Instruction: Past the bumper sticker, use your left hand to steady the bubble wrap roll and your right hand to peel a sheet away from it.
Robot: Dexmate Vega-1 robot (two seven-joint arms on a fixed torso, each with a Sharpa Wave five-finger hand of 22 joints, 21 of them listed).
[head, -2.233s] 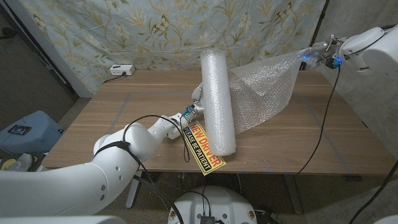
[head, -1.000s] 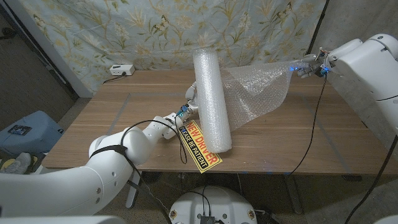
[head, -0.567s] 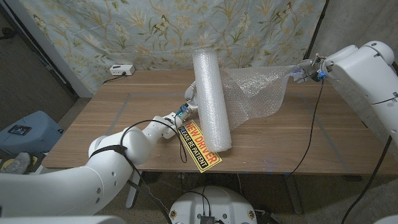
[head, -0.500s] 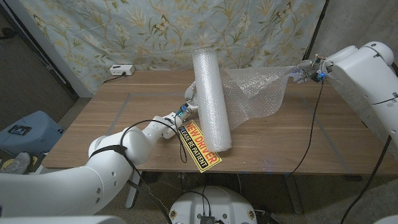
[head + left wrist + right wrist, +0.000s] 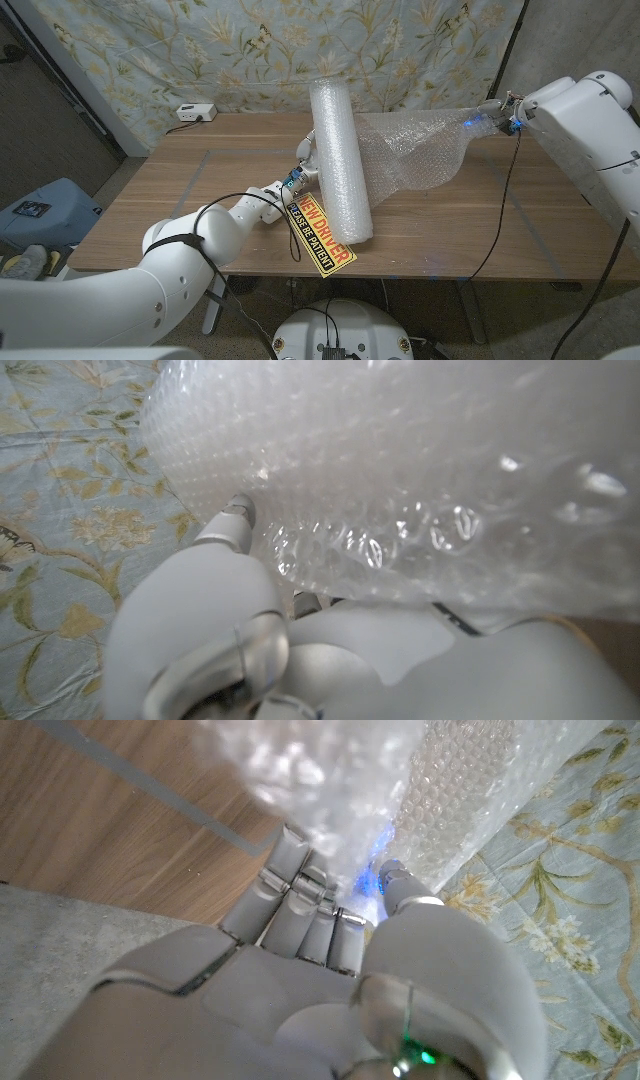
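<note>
Bubble wrap roll (image 5: pixel 338 160) past bumper sticker (image 5: pixel 322 236) at table edge (image 5: pixel 420 274)

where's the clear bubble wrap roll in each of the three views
Head view: the clear bubble wrap roll slants across the table's middle, left hand against its side.
Left wrist view: it spreads across the picture beyond that hand.
Right wrist view: the roll stands beyond the right hand.
Shared landmark: the floral backdrop cloth.
</note>
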